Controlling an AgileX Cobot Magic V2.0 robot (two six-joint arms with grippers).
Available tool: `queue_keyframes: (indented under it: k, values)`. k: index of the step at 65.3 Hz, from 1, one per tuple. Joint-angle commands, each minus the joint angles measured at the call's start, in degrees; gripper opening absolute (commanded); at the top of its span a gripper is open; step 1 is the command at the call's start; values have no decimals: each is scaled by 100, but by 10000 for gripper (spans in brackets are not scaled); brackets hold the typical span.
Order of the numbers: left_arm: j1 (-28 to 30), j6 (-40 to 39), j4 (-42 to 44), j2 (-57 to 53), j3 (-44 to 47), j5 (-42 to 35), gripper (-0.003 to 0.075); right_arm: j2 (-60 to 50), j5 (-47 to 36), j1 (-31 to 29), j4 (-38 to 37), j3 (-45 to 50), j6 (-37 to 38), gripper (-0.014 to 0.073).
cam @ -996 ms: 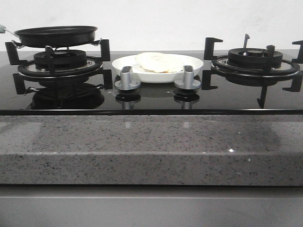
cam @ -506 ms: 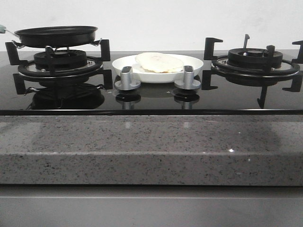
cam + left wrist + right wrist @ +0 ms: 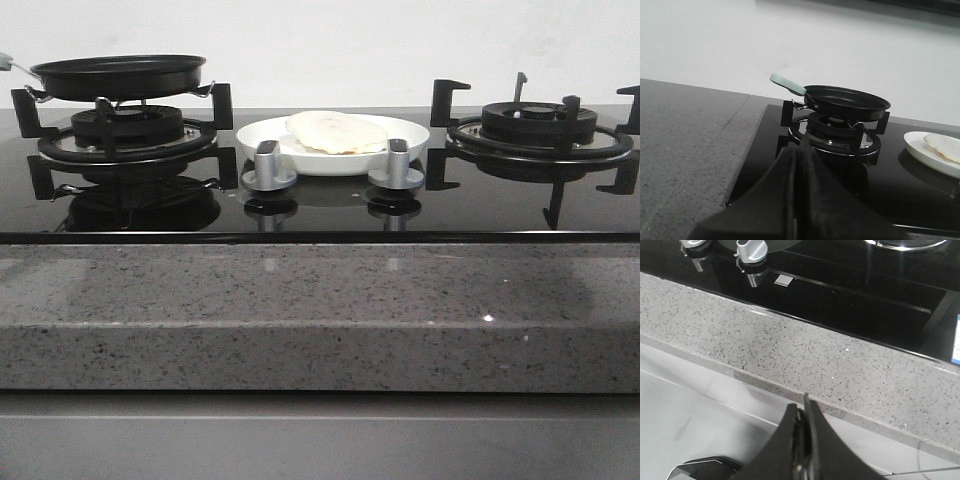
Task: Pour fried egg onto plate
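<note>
Nearest the camera, both hands hang clenched on nothing: the right hand (image 3: 802, 440) out before the table (image 3: 300, 300), the left hand (image 3: 797, 195) short of the frying pan (image 3: 847, 100). Farther back, the fried egg (image 3: 335, 131) lies on the plate (image 3: 270, 140), seemingly settled. Pouring looks finished; only retreat remains.

1. I see a speckled grey stone desk (image 3: 320, 300) carrying a glossy black glass cooktop (image 3: 330, 210).
2. On the cooktop the plate (image 3: 300, 160) sits between two burner grates, left grate (image 3: 125, 140) and right grate (image 3: 540, 135).
3. Two silver knobs (image 3: 268, 170) stand just in front of the plate.
4. The desk's front edge lies just beyond my right fingers (image 3: 812, 440).
</note>
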Motion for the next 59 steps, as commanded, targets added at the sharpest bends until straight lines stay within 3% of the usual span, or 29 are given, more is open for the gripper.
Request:
queue_keyframes:
  k: [1,23,36,46,59]
  values:
    - [3,-58,-43,-102,32,-440,-19,30,-339,-10,-14,-125,-54,-68]
    - [3,-58,-43,-102,32,-440,-19,-145,-458,-60,-178,14,-54,-68]
    - [3,-58,-43,-102,32,-440,-19,-1099,-2640,-799,-560,1429,-54,-68]
    - [3,-58,-43,-102,32,-440,-19,-1924,-4150,-1387,-323,2825,-54,-68]
    - [3,-58,-43,-102,32,-440,-19,-2687,-5071,-1647,-250,3912,-54,-68]
